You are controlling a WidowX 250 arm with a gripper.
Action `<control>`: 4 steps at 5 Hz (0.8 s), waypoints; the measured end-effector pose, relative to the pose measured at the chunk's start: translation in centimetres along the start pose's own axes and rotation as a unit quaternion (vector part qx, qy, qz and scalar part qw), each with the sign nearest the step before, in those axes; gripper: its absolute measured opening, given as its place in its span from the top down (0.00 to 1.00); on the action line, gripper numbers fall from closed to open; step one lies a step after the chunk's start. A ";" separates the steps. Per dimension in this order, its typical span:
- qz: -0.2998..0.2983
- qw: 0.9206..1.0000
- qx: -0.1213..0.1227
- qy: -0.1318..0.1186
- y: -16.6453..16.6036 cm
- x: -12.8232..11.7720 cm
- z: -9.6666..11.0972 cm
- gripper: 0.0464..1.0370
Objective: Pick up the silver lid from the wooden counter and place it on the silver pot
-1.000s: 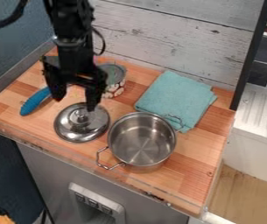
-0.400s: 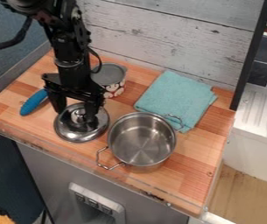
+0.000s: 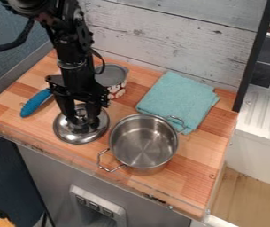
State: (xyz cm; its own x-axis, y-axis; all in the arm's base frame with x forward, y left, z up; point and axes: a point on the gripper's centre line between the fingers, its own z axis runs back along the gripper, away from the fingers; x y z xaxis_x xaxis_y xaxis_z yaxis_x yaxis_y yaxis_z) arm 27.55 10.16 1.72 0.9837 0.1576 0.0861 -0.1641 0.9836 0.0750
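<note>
Fingers (image 3: 91, 119) of the gripper (image 3: 83, 124) have been drawn in from wide to narrow around the middle of the metal lid (image 3: 81, 138); it appears gripped. Lid nudged slightly left, lying on the table (image 3: 190, 177) beside the open pot (image 3: 143, 146). Handling is judged to be at the grasp stage, lift not yet made. No lettering can be read on the patterned can (image 3: 118, 90).

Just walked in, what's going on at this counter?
The robot arm is over the wooden counter, its claw closed on the knob of a metal lid. The lid is down beside the metal pot, which is uncovered. A folded teal towel lies behind the pot. A patterned tin stands behind the lid, and a blue handle lies on the other side of the claw.
</note>
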 end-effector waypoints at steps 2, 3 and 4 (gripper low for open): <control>-0.008 1.000 -0.002 0.004 -0.5 -0.3 0.2 0.76; -0.001 1.000 -0.014 0.013 0.0 -0.4 1.2 0.76; 0.003 0.999 -0.032 -0.013 0.0 0.9 4.5 0.76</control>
State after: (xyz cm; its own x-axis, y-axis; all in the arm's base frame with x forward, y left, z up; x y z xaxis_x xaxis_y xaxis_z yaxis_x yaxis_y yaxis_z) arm 28.16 9.87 6.23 0.9806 0.1614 0.1117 -0.1635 0.9865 0.0105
